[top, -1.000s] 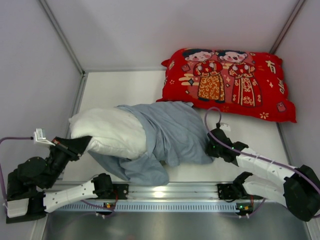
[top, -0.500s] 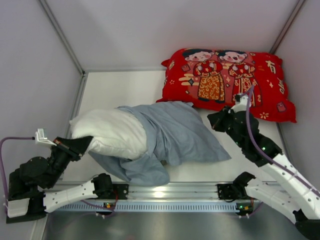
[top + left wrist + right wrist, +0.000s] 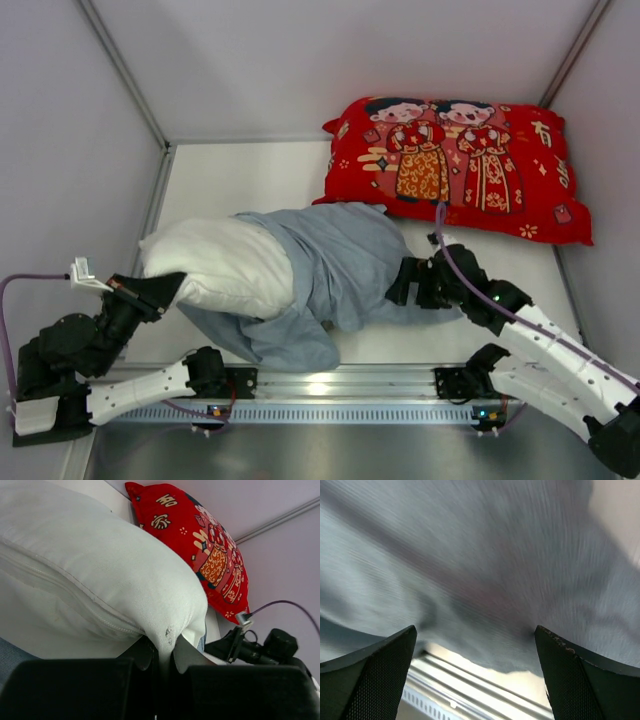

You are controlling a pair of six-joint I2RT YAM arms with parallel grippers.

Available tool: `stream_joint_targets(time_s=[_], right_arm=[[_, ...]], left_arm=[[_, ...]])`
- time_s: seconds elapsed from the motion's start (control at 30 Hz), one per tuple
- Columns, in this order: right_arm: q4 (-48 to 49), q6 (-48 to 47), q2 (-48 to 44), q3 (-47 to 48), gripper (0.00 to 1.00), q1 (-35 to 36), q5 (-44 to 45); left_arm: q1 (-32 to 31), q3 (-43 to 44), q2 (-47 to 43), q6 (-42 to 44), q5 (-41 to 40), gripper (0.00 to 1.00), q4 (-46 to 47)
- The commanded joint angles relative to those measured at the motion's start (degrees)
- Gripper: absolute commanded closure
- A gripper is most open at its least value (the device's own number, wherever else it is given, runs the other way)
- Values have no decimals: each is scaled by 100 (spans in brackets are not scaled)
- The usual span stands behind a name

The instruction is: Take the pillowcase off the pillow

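The white pillow (image 3: 215,262) lies at the left of the table, its left half bare. The blue-grey pillowcase (image 3: 345,262) still covers its right half and trails out flat to the right. My left gripper (image 3: 168,287) is shut on the pillow's near left corner; the left wrist view shows the white pillow (image 3: 90,570) pinched between the jaws of the left gripper (image 3: 167,652). My right gripper (image 3: 405,282) hovers over the pillowcase's right end, jaws wide open. In the right wrist view the blurred grey pillowcase (image 3: 480,555) fills the space beyond the right gripper (image 3: 477,655), with nothing held.
A red pillow (image 3: 450,165) with two cartoon figures leans at the back right, also seen as the red pillow (image 3: 200,545) in the left wrist view. An aluminium rail (image 3: 330,385) runs along the near edge. Grey walls close in on the left, back and right.
My right gripper, shut at the pillowcase's right edge, swung up toward the red pillow, came back down over the case and opened. The case's right end now lies further right. Left arm still.
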Motion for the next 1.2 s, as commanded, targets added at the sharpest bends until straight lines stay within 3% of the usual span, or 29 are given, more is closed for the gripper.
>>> stream_joint_targets(time_s=[0.0, 0.2, 0.43, 0.53, 0.57, 0.67, 0.7, 0.8, 1.07, 1.17], right_arm=[[-350, 598, -251, -832, 4, -39, -939], [-269, 678, -481, -1222, 5, -39, -694], [993, 651, 317, -1424, 7, -48, 149], [1478, 660, 686, -1512, 12, -48, 431], [1741, 660, 784, -1512, 15, -48, 466], [1998, 660, 1075, -1477, 37, -39, 633], [2051, 721, 1119, -1451, 58, -39, 721], [1911, 827, 1084, -1389, 100, -48, 1160], [1340, 862, 794, -793, 100, -196, 2592], [1173, 819, 829, -389, 100, -591, 2611]], left_arm=[[6, -52, -98, -48, 64, 100, 327], [6, -122, -125, -109, 55, 100, 327], [6, -78, 24, -136, 107, 100, 319], [6, -34, 16, -109, 116, 100, 319], [6, -25, -1, -92, 116, 100, 327], [6, 1, -19, -92, 134, 100, 319], [6, 10, -11, -83, 134, 100, 319], [14, 10, -28, -109, 152, 100, 319], [6, 325, -326, -285, 222, 100, 354], [6, 449, -589, -311, 205, 100, 345]])
